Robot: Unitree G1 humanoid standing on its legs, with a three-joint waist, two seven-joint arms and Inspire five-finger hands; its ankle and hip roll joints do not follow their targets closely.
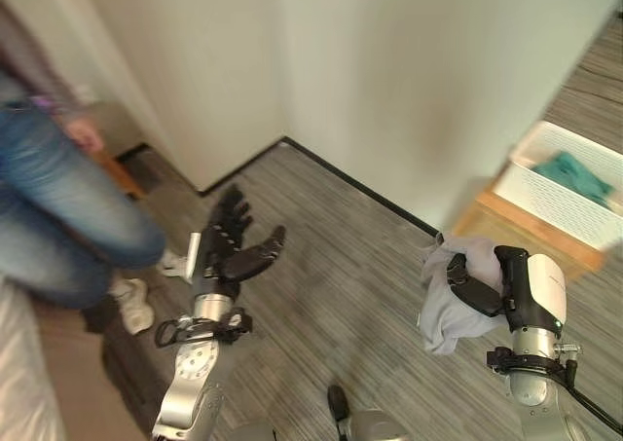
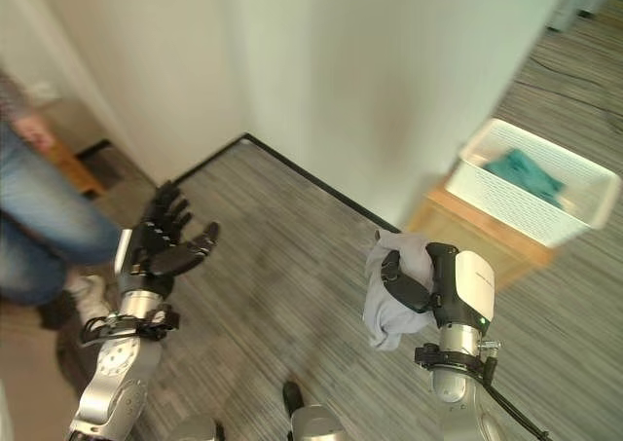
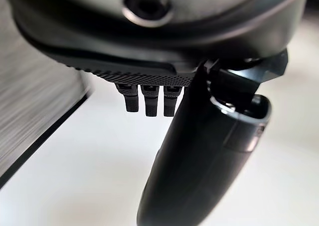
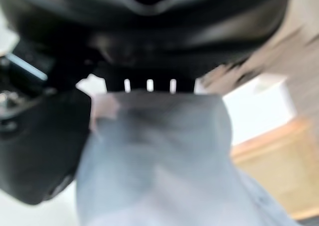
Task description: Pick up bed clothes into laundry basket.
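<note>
In the left eye view, the right hand [image 1: 487,285] is raised at the near right over the grey striped floor [image 1: 341,246], its fingers and thumb curled round a pale grey garment [image 1: 443,310] that bunches over the hand and hangs down beside it. Far right of it, a white laundry basket [image 1: 545,202] stands on a low wooden stand [image 1: 506,232], with a teal cloth [image 1: 574,176] lying inside; the garment is well short of the basket. The left hand [image 1: 234,246] is held up at the near left, fingers spread and straight, holding nothing. A person in jeans [image 1: 58,207] stands at the far left, near the white wall [image 1: 370,71]

The right eye view shows the same layout, the basket beyond and right of the clutched garment

In the left wrist view, the left hand's fingers [image 3: 147,99] hang straight beside its thumb, with pale wall past them

In the right wrist view, the grey garment drapes from under the curled fingers, the wooden stand visible past it
</note>
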